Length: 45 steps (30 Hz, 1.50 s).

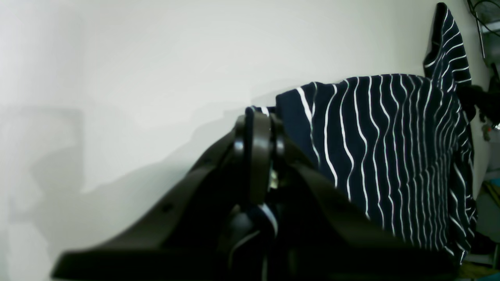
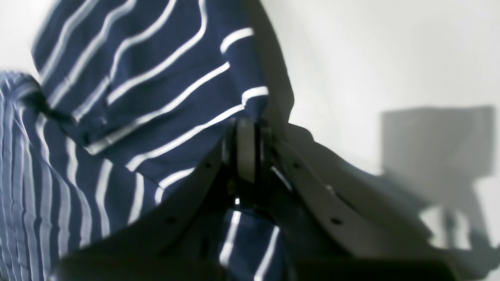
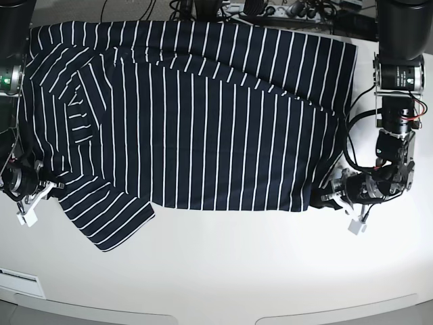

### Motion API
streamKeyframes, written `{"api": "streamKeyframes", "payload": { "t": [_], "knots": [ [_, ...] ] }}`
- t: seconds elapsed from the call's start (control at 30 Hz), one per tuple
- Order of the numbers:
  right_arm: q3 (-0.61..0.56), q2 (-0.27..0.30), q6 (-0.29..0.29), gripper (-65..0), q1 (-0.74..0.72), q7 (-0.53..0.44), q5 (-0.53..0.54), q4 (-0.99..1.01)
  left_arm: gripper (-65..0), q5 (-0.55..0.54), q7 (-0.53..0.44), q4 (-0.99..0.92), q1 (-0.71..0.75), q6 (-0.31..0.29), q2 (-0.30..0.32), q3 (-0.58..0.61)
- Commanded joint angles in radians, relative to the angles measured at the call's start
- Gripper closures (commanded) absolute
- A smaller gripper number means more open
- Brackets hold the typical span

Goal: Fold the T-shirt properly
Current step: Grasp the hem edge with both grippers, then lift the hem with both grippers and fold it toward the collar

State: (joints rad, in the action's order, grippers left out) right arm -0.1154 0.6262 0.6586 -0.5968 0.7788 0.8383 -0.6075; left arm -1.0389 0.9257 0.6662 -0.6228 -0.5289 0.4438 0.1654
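The T-shirt [image 3: 203, 122], dark navy with thin white stripes, lies spread across the white table [image 3: 237, 264], with one sleeve [image 3: 108, 217] pointing toward the front left. My left gripper [image 3: 321, 198] is at the shirt's front right corner and is shut on the cloth. In the left wrist view the fingers [image 1: 258, 132] are closed with striped fabric between them, and the shirt [image 1: 390, 148] lies beyond. My right gripper [image 3: 53, 184] is at the shirt's left edge by the sleeve. In the right wrist view it [image 2: 246, 148] is shut on the striped cloth [image 2: 136, 97].
Cables and a power strip [image 3: 270, 10] run along the table's back edge, behind the shirt. Both arm bases stand at the back corners. White table surface lies in front of the shirt, down to the curved front edge [image 3: 203, 311].
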Motion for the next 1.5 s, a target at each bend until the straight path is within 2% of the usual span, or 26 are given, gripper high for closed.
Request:
{"api": "streamKeyframes", "payload": {
  "t": [0.0, 0.1, 0.2, 0.33, 0.43, 0.53, 0.67, 0.8, 0.93, 1.07, 1.27, 1.47],
  "knots": [
    [0.005, 0.024, 0.014, 0.0, -0.041, -0.016, 0.009, -0.014, 0.0, 0.055, 0.024, -0.001, -0.019, 0.019, 0.008, 0.006],
    [0.005, 0.026, 0.04, 0.0, -0.052, -0.014, 0.039, -0.015, 0.0, 0.055, 0.008, -0.001, -0.042, 0.007, 0.008, 0.006],
    [0.005, 0.036, 0.04, 0.0, -0.051, -0.014, 0.105, -0.045, 0.0, 0.055, 0.017, -0.001, -0.071, -0.051, 0.008, 0.006],
    [0.005, 0.058, 0.04, 0.0, -0.048, -0.003, 0.108, -0.125, 0.0, 0.055, 0.067, 0.0, -0.107, -0.125, 0.008, 0.006],
    [0.005, 0.076, 0.04, 0.0, -0.036, 0.042, 0.108, -0.193, 0.0, 0.055, 0.072, 0.001, -0.112, -0.169, 0.01, 0.006],
    [0.005, 0.104, 0.04, 0.0, 0.016, 0.045, 0.108, -0.294, 0.0, 0.05, 0.087, 0.001, -0.111, -0.169, 0.014, 0.006],
    [0.005, 0.166, 0.04, 0.0, 0.132, 0.011, 0.116, -0.444, 0.0, -0.048, 0.116, 0.002, -0.111, -0.169, 0.052, 0.006],
    [0.005, 0.23, 0.04, 0.0, 0.247, -0.027, 0.196, -0.573, 0.0, -0.119, 0.13, 0.029, -0.111, -0.169, 0.095, 0.006],
    [0.005, 0.253, 0.04, 0.0, 0.305, -0.023, 0.212, -0.677, 0.0, -0.182, 0.183, 0.091, -0.099, -0.169, 0.118, 0.006],
    [0.005, 0.271, 0.04, 0.0, 0.337, -0.003, 0.205, -0.749, 0.0, -0.274, 0.271, 0.219, -0.047, -0.169, 0.152, 0.006],
    [0.006, 0.325, 0.04, 0.0, 0.362, 0.062, 0.261, -0.761, 0.0, -0.282, 0.27, 0.413, 0.062, -0.169, 0.245, 0.006],
    [0.006, 0.377, 0.04, 0.0, 0.372, 0.141, 0.342, -0.762, 0.0, -0.283, 0.25, 0.481, 0.125, -0.169, 0.345, 0.006]
  ]
}}
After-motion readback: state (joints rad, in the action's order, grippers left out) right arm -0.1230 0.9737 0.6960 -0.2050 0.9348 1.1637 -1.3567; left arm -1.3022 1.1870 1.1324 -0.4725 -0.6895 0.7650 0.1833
